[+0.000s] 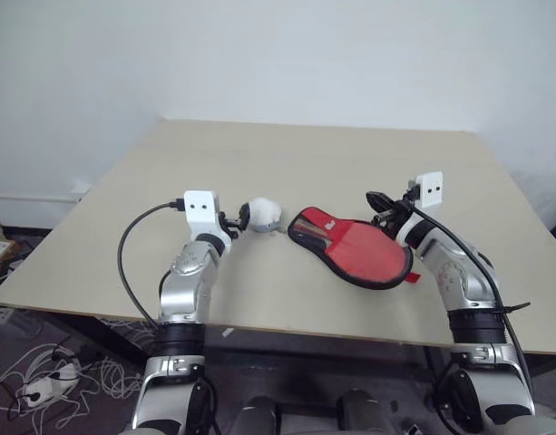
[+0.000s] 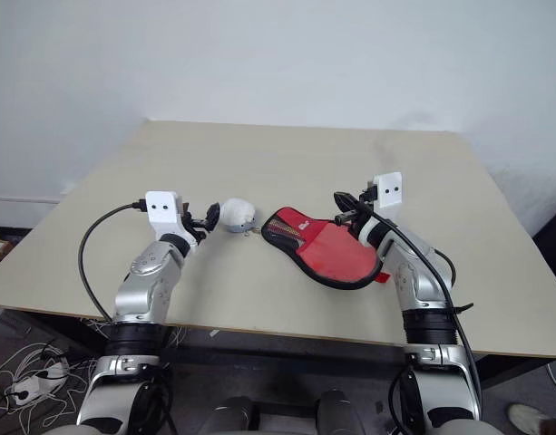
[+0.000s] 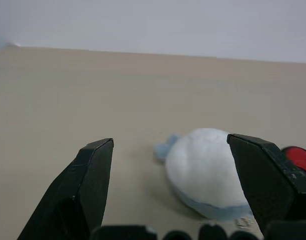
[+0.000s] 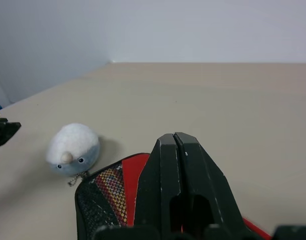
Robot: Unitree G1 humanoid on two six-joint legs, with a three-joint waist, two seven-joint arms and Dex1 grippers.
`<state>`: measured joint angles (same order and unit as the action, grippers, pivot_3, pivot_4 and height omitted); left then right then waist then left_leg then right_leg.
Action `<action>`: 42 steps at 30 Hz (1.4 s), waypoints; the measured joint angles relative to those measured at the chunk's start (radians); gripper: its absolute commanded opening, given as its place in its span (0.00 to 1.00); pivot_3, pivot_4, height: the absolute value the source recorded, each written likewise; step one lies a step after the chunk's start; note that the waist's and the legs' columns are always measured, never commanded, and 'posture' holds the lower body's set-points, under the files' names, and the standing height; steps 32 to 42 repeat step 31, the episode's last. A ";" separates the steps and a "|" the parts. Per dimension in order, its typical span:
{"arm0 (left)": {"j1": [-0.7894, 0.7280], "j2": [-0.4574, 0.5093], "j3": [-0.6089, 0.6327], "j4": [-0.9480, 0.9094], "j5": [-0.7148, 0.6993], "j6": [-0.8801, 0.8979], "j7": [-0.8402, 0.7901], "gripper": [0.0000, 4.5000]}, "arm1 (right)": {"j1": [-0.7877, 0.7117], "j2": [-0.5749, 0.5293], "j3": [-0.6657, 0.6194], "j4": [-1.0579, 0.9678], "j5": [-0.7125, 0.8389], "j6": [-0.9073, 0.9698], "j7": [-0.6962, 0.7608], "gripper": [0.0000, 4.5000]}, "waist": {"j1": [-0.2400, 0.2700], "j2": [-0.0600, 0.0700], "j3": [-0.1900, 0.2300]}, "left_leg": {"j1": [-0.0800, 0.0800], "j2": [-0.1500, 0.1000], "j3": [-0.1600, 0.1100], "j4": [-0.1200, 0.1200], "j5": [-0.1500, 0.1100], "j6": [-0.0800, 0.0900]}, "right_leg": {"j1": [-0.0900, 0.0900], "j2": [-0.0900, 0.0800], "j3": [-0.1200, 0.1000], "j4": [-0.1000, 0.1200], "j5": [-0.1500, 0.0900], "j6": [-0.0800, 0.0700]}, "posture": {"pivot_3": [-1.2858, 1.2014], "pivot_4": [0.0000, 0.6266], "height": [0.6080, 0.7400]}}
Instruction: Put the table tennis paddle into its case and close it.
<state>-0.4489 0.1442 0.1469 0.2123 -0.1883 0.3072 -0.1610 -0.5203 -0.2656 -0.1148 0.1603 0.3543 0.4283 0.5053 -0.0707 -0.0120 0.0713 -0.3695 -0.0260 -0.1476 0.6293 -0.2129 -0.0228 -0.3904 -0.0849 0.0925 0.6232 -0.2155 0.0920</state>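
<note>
Now: paddle (image 1: pixel 373 252) in case (image 1: pixel 307 227) | left end effector (image 3: pixel 167 190) spread beside toy (image 1: pixel 263 216) | right end effector (image 4: pixel 176 150) pressed together | risk: grabbing toy instead of zip.

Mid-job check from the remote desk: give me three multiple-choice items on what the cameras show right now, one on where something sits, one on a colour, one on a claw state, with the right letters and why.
1. Where is the small white plush toy?
A. Between the left claw and the case
B. Inside the case
C. At the table's far edge

2. What colour shows through the case?
A. Blue
B. Red
C. Green

3. How do the claws stand?
A. Both open
B. Left shut, right open
C. Left open, right shut

Answers:
1 A: the small white plush toy lies on the table just ahead of the left claw, beside the case.
2 B: the paddle's red face fills the black-rimmed case.
3 C: the left claw's fingers stand apart short of the toy, while the right claw has its fingers pressed together.
</note>
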 measured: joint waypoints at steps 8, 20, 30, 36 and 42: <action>-0.016 -0.029 -0.012 0.062 0.001 -0.028 -0.001 0.86 | 0.009 -0.029 -0.011 -0.049 0.000 0.029 -0.016 0.00 | 0.000 0.000 0.000 | 0.000 0.000 0.000 0.000 0.000 0.000 | 0.000 0.000 0.000 0.000 0.000 0.000 | 0.52 0.00 1.00; -0.062 0.043 0.033 0.127 -0.003 -0.057 0.009 0.86 | 0.027 0.001 -0.006 -0.113 0.006 0.073 -0.064 0.00 | -0.004 0.001 0.000 | -0.004 0.000 0.000 0.000 0.000 0.000 | -0.004 0.000 0.000 -0.001 0.000 0.000 | 0.52 0.00 1.00; 0.072 0.050 0.033 -0.055 -0.008 0.048 0.031 0.86 | 0.082 0.057 0.060 -0.116 0.008 0.109 -0.066 0.00 | 0.001 0.001 0.000 | -0.005 0.000 -0.001 0.001 0.000 -0.001 | -0.004 0.000 0.000 -0.001 0.000 0.000 | 0.52 0.00 1.00; 0.066 0.050 0.034 -0.056 -0.008 0.060 0.032 0.86 | 0.082 0.059 0.060 -0.117 0.008 0.109 -0.068 0.00 | 0.000 0.001 0.000 | -0.005 0.000 -0.001 0.001 0.001 -0.002 | -0.004 0.000 -0.001 0.000 0.000 0.000 | 0.52 0.00 1.00; 0.066 0.050 0.034 -0.056 -0.008 0.060 0.032 0.86 | 0.082 0.059 0.060 -0.117 0.008 0.109 -0.068 0.00 | 0.000 0.001 0.000 | -0.005 0.000 -0.001 0.001 0.001 -0.002 | -0.004 0.000 -0.001 0.000 0.000 0.000 | 0.52 0.00 1.00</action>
